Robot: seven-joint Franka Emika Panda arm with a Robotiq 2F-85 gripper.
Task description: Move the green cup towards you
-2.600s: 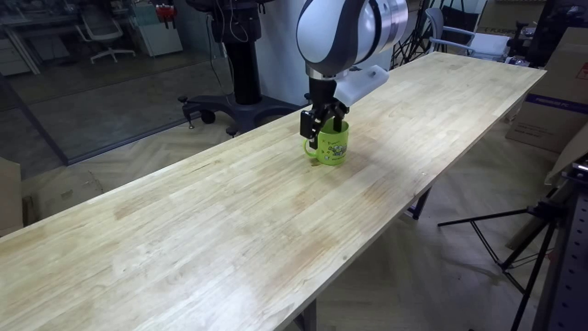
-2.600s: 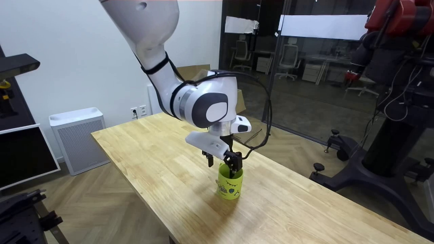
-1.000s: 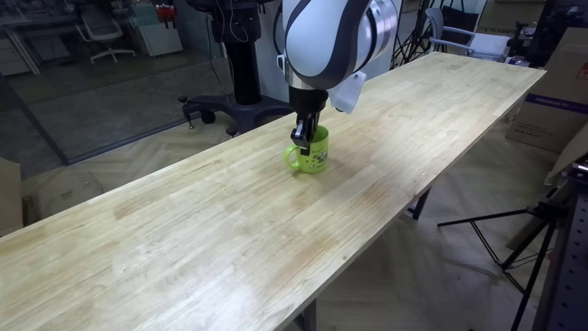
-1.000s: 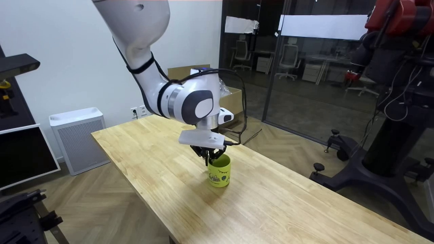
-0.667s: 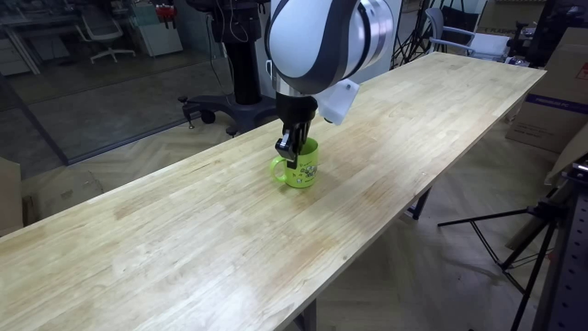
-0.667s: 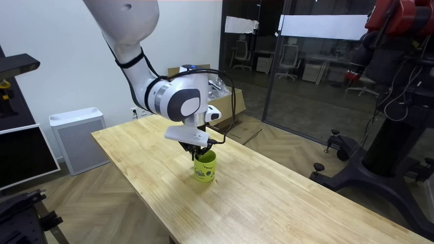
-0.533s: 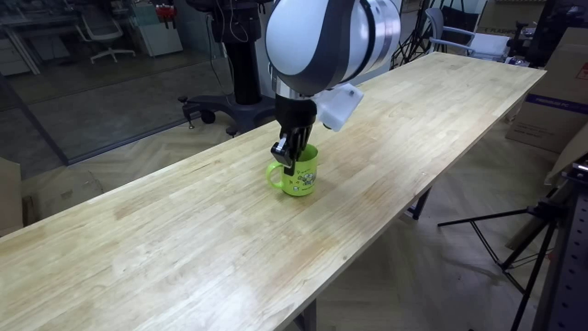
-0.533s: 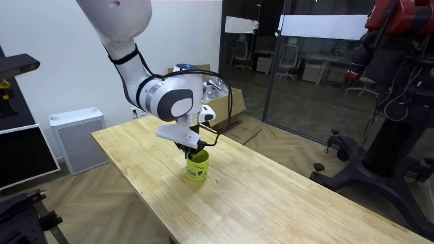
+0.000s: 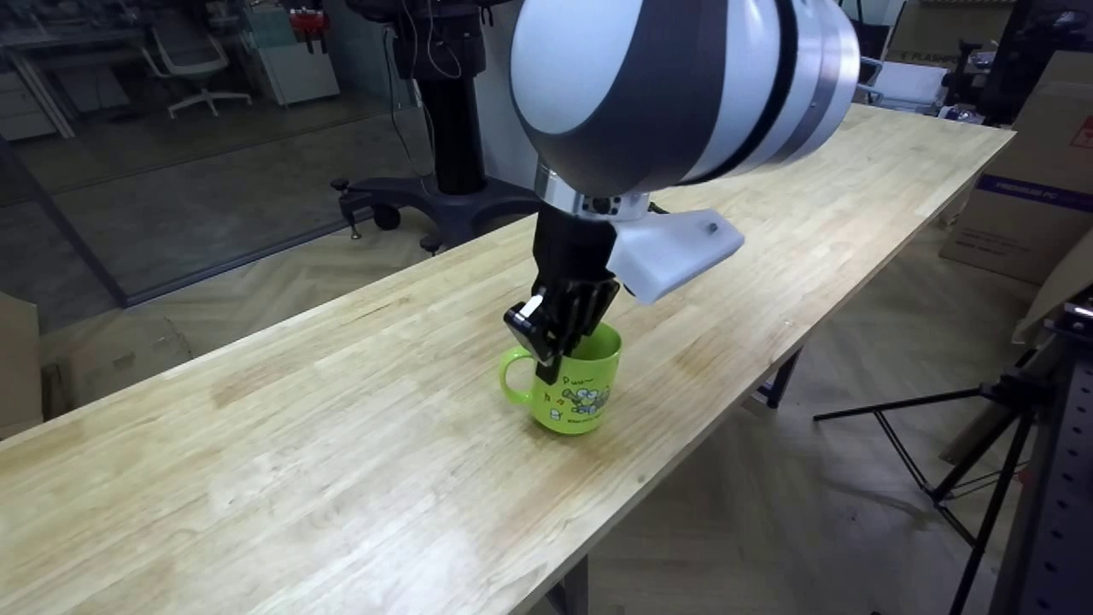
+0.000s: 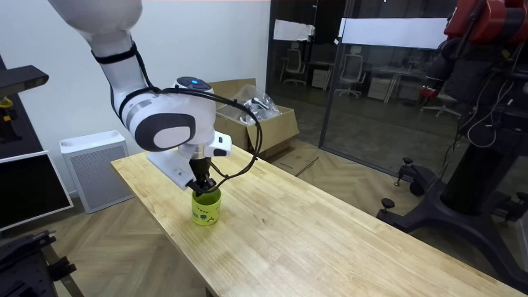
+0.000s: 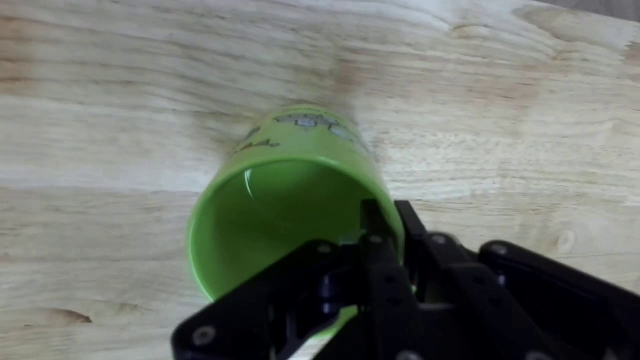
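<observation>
- My gripper (image 11: 388, 211) pinches the cup (image 9: 577, 395) by its wall.
- It has shifted nearer the table (image 9: 359, 461) edge.
- I judge the move well underway.

White arm (image 10: 163, 107), black cables (image 10: 236, 103), black fingers (image 11: 412, 220)

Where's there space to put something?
In an exterior view, bare table runs from the green cup leftward to the picture's edge, and behind the robot arm toward the far end. It's crowded at the cup's rim, where the fingers pinch it.
</observation>
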